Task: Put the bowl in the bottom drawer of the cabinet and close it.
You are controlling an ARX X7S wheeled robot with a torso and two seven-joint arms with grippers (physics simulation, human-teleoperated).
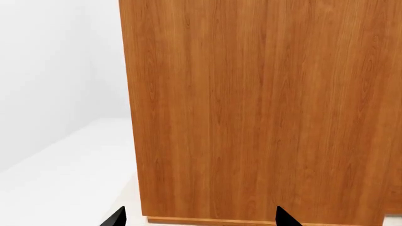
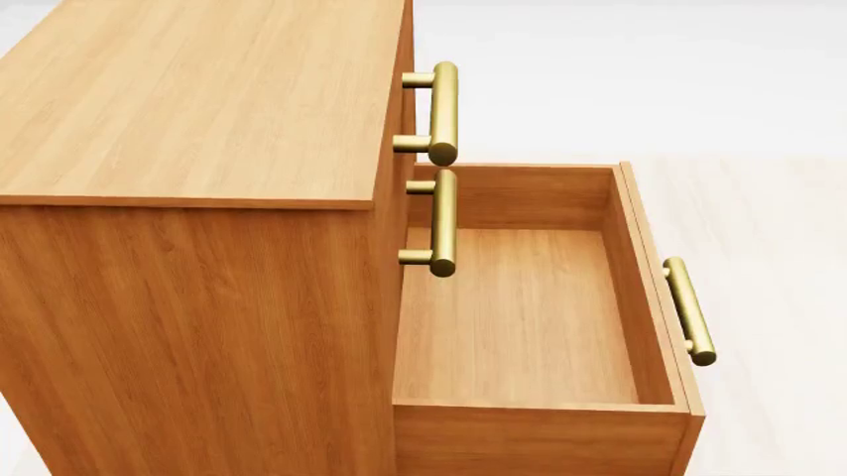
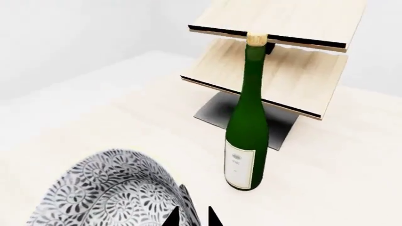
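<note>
Currently: bottom drawer (image 2: 530, 317) of cabinet (image 2: 198, 99) pulled out, empty, ready to receive. Bowl (image 3: 113, 193) clamped at rim by right tool (image 3: 191, 217), near bottle (image 3: 248, 127). Left tool (image 1: 199, 217) spread apart, facing cabinet side.

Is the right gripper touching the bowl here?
Touching. The right wrist view shows the right gripper with its fingertips nearly together, pinching the bowl at its rim, with no gap visible.

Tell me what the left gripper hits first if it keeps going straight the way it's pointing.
Most likely the cabinet: its plain wood side panel fills the view straight beyond the left gripper, whose tips are spread apart with nothing between. Depth is unclear.
</note>
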